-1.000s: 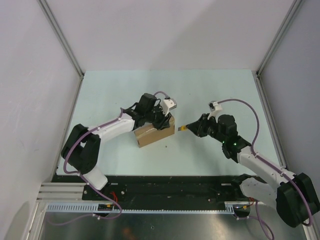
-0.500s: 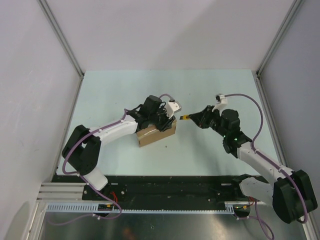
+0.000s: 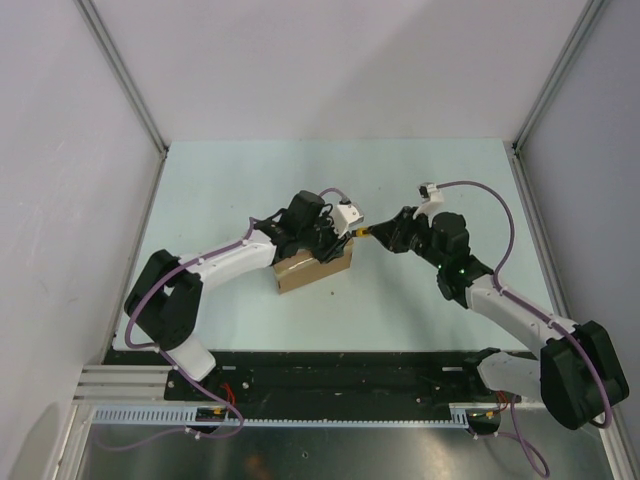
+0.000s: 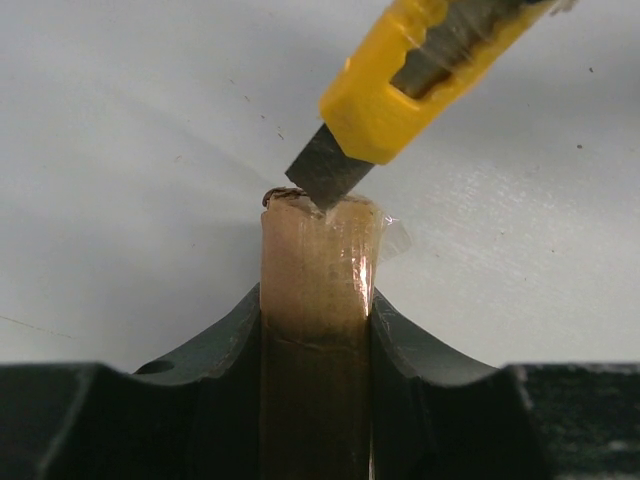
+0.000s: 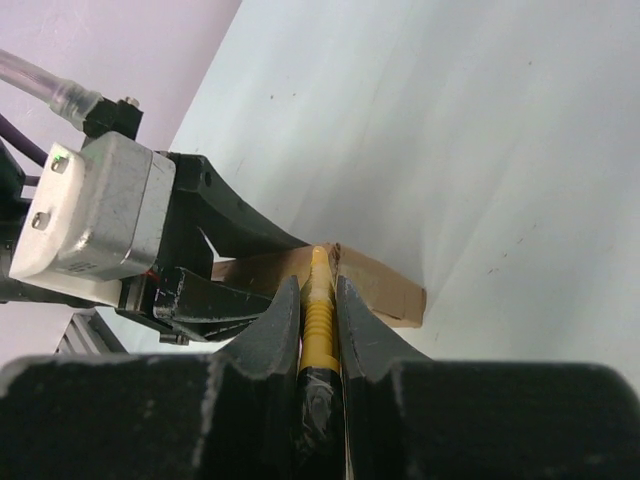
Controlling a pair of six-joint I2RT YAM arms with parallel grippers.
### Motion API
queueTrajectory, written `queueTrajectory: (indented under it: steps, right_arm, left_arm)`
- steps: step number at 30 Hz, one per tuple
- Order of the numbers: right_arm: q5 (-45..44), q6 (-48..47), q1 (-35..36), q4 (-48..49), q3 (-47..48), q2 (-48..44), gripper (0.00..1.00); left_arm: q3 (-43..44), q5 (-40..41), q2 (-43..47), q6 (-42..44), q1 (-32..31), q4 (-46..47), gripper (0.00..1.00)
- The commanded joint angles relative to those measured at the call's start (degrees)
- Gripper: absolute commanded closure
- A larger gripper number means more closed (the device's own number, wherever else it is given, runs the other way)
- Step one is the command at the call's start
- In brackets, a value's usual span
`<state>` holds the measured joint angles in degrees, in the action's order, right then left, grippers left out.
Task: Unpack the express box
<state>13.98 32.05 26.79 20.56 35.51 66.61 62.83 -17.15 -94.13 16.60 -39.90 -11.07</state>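
Left pincer point(image 4: 315, 297) clamps the express box point(image 3: 306, 270); right pincer's point(image 5: 318, 290) gripped knife point(image 4: 395, 85) touches its end.

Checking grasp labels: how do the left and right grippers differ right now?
The left gripper clamps the cardboard box, jaws set wide; the right gripper clamps the slim yellow knife, jaws almost together. The left gripper holds the box in place; the right gripper aims the knife's blade at the box's taped end. Both are black, two-fingered and holding something.
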Motion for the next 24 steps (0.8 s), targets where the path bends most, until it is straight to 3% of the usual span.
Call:
queueTrajectory:
  steps: [1, 24]
  right_arm:
    - [-2.29, -1.82, -0.15, 2.65, 3.17, -0.25, 1.0]
    - [-2.55, -3.31, 0.72, 2.82, 3.25, 3.0, 1.0]
  left_arm:
    - [-0.78, 0.18, -2.38, 2.38, -0.97, -5.19, 0.85]
    - [-2.01, 0.89, -1.85, 2.65, -1.23, -5.19, 0.85]
